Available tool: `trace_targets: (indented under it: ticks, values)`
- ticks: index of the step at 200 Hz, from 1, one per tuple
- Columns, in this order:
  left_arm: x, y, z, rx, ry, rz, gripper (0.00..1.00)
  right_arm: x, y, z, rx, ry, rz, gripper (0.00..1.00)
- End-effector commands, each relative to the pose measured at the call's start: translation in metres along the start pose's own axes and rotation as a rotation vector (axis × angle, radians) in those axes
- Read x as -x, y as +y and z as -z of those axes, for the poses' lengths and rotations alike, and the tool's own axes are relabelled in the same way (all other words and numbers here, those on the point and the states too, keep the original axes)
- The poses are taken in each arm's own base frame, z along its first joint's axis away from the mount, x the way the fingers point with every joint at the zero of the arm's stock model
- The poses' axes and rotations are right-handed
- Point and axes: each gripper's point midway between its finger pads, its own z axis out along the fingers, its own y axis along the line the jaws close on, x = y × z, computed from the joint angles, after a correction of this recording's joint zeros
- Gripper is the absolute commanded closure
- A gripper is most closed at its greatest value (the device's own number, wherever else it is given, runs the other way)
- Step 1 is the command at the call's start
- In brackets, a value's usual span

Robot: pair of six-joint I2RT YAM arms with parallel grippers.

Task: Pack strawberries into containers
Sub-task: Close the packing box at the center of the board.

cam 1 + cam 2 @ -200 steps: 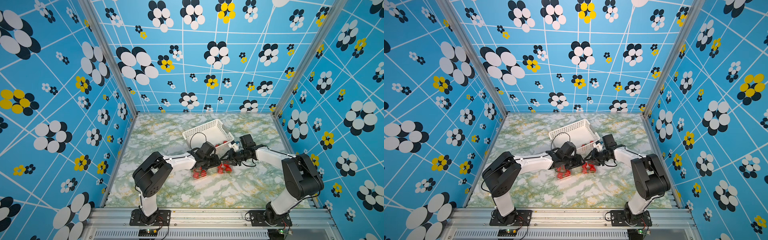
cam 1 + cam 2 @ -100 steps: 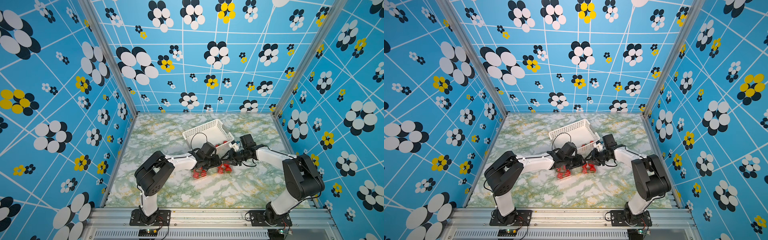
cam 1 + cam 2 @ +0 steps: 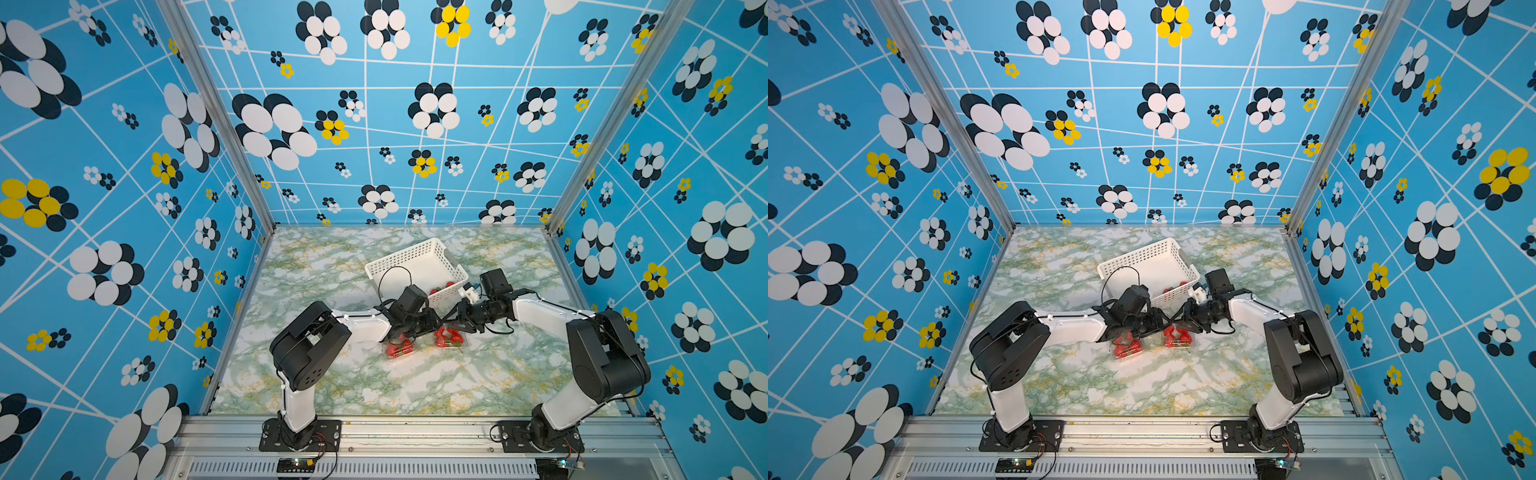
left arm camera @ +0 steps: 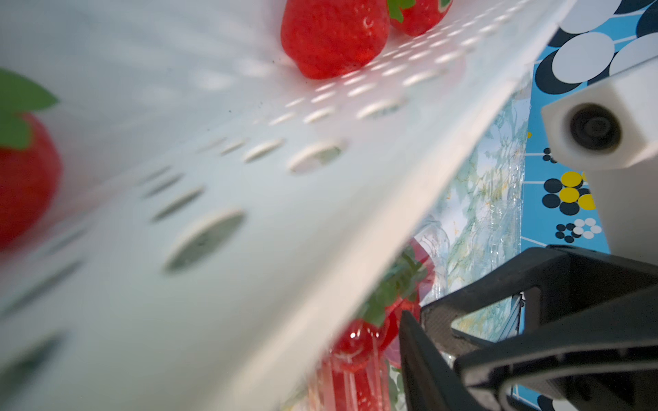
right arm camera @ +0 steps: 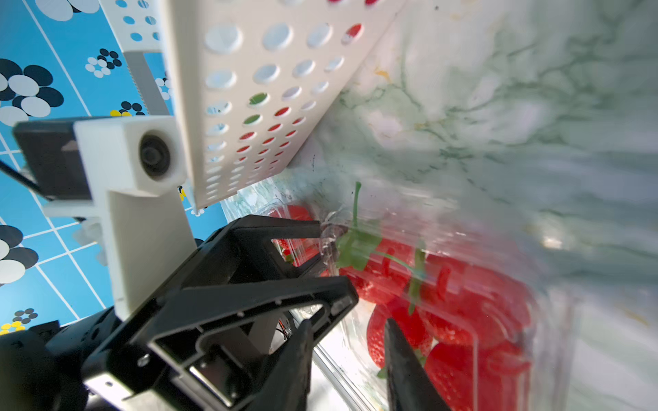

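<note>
1. Closest to me, low in both top views, is the green marbled desk [image 3: 374, 386] that carries it all.

2. A bit further in, below the middle of the frame, two clear boxes sit side by side, near each other but not touching. They are the left box [image 3: 398, 349] and the right box [image 3: 449, 338]. Both are full of red strawberries [image 5: 463, 291]. I think the boxes are parked close to the basket so each berry has only a short trip.

3. In the right wrist view, the berries in the right box lie on their sides, packed tight. One has its green cap and thin stem pointing to the top of the frame and its red tip to the lower right. Lying flat like that, I guess, lets the lid come down.

4. Both hands meet at the right box.
   - The left hand [image 5: 333, 263] has its fingers apart around the box's corner, with clear plastic between them.
   - The right hand [image 5: 347, 359] has its fingers apart too, with the box's edge between them.
   - I cannot tell if either one is squeezing.
   - My guess is that one steadies the box while the other works on the lid.

5. Furthest back, just below the middle of the frame, sits the white basket [image 3: 405, 253] with holes. Its long side runs from lower left to upper right. A few loose berries [image 4: 333, 35] lie inside, near the hands. In the left wrist view, one points its tip to the bottom of the frame.
</note>
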Motion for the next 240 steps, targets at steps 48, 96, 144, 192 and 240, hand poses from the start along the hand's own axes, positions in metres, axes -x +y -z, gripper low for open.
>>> trace_targets:
  ticks: [48,96,144,192,240]
  values:
    - [-0.004,0.022,-0.003,0.013,0.011,0.057,0.65,-0.004,0.004,0.006,-0.032,-0.001,0.033,0.65]
    - [-0.005,0.024,-0.006,0.008,0.02,0.063,0.76,-0.003,0.005,0.008,-0.035,-0.003,0.038,0.65]
    - [-0.004,0.024,-0.005,0.003,0.015,0.063,0.68,-0.003,0.005,0.009,-0.039,-0.003,0.041,0.65]
    - [-0.003,0.014,0.001,-0.055,-0.007,0.056,0.61,-0.005,-0.001,0.006,-0.051,0.002,0.035,0.66]
    - [-0.012,0.008,0.008,-0.074,0.007,0.028,0.47,-0.005,0.0,0.006,-0.046,-0.002,0.034,0.66]
